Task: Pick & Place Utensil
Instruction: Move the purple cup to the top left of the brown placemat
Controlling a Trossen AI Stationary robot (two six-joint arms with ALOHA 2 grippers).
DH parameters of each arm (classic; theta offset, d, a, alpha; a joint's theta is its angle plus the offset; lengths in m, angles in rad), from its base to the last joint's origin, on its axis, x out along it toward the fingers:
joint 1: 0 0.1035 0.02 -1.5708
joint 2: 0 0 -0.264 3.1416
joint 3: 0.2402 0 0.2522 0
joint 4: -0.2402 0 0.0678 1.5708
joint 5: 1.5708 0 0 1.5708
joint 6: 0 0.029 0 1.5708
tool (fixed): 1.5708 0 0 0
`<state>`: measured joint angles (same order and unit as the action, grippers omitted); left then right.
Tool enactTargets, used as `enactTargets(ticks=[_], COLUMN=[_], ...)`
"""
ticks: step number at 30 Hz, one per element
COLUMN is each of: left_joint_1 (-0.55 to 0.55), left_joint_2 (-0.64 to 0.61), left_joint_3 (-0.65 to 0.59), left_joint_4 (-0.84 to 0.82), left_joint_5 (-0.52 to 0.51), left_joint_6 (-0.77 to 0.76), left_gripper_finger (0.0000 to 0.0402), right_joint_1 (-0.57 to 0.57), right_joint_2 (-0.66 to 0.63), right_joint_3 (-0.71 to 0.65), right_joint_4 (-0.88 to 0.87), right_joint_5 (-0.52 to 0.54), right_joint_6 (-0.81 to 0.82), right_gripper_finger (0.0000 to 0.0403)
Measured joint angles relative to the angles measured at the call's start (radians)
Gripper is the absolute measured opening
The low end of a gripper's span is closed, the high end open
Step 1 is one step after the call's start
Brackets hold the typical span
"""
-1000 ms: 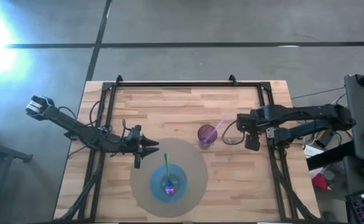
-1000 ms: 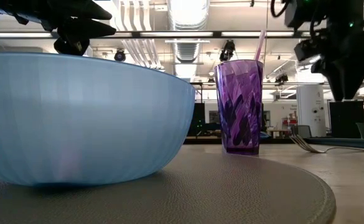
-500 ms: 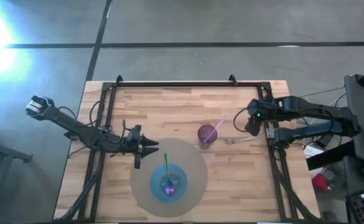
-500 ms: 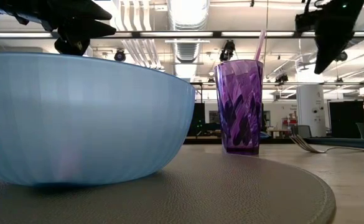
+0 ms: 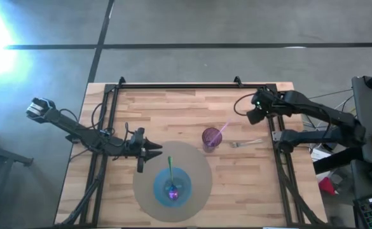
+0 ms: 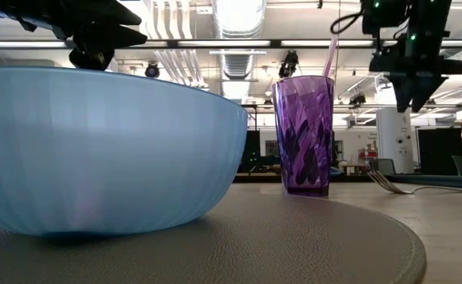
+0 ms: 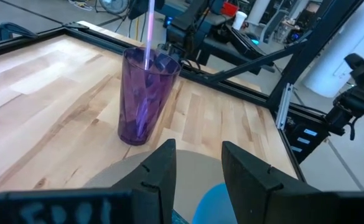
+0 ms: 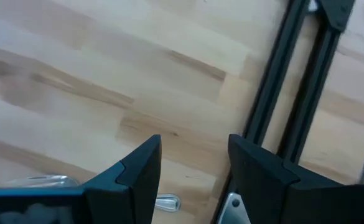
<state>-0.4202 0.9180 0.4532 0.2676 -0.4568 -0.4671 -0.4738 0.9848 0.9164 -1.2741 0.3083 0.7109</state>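
Fork (image 5: 246, 144) is just lying flat on the wood table (image 5: 173, 108), right of center beside the purple cup (image 5: 211, 137). Right gripper (image 5: 254, 114) hangs above it toward upper right, fingers spread, empty. Left gripper (image 5: 155, 151) sits left of center, parted, holding nothing.

Strong glare at the floor's (image 5: 173, 25) left edge, ceiling lights (image 6: 238, 12) bright, near bowl (image 6: 96, 150) soft-focused
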Motion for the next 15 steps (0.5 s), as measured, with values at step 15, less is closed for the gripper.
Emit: enactTargets(ticks=[15], left_joint_1=[0.000], left_joint_2=[0.000], left_joint_3=[0.000], left_joint_4=[-0.005], left_joint_5=[0.013], left_joint_6=[0.000], left_gripper_finger=[0.0120], right_joint_1=[-0.072], right_joint_2=[0.132], right_joint_3=[-0.155], right_joint_4=[0.000], right_joint_5=[-0.142], right_joint_6=[-0.107], right_gripper_finger=[0.0183])
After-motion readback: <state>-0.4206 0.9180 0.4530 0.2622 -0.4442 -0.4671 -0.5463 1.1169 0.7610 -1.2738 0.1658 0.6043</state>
